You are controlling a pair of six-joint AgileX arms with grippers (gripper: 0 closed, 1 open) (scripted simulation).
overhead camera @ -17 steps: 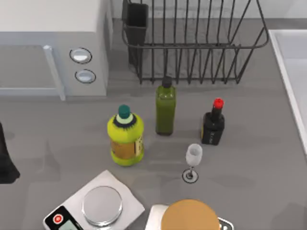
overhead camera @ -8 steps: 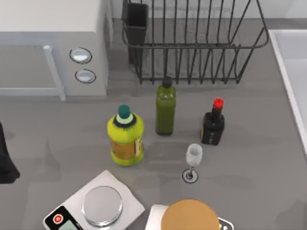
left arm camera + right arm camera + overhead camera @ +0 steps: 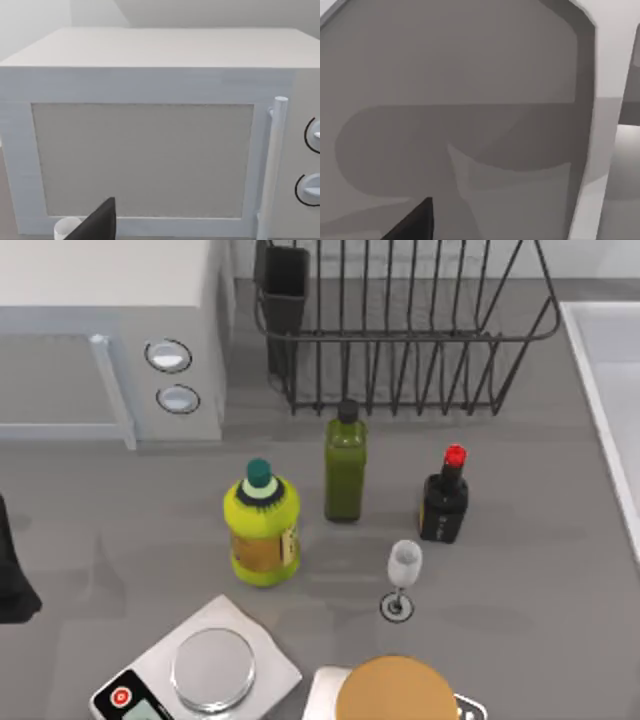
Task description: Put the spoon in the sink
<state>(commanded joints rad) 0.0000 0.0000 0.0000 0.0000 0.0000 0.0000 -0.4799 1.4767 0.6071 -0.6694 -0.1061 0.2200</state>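
Of my left gripper (image 3: 97, 224) the left wrist view gives one dark tip only, so I cannot tell if its jaws stand apart or together. It hangs low in front of the door of a white microwave (image 3: 150, 150), and a small white round thing (image 3: 66, 227) lies just beside the tip. In the top view my left arm (image 3: 12, 575) is a dark shape at the left edge of the grey table (image 3: 540, 590), in front of the microwave and well apart from the bottles. Of my right gripper (image 3: 412, 220) I also see one dark tip only, before pale grey surfaces that I cannot name, and its state I cannot tell either. The sink (image 3: 612, 350), pale with a lighter straight rim, lies at the right edge of the table, right of the dark wire dish rack (image 3: 400, 330), which has a black cutlery holder (image 3: 285, 285) at its left corner. Near the middle of the table stand three bottles, all upright and apart from each other: a yellow-green bottle (image 3: 262, 525) with a teal cap, an olive-green bottle (image 3: 345, 465) with a black cap, and a dark bottle (image 3: 443, 498) with a red cap. A clear wine glass (image 3: 403, 575) stands just in front of the dark bottle. At the near edge are a kitchen scale (image 3: 200, 670) with a round steel plate and, right of it, a round tan disc (image 3: 395, 692).
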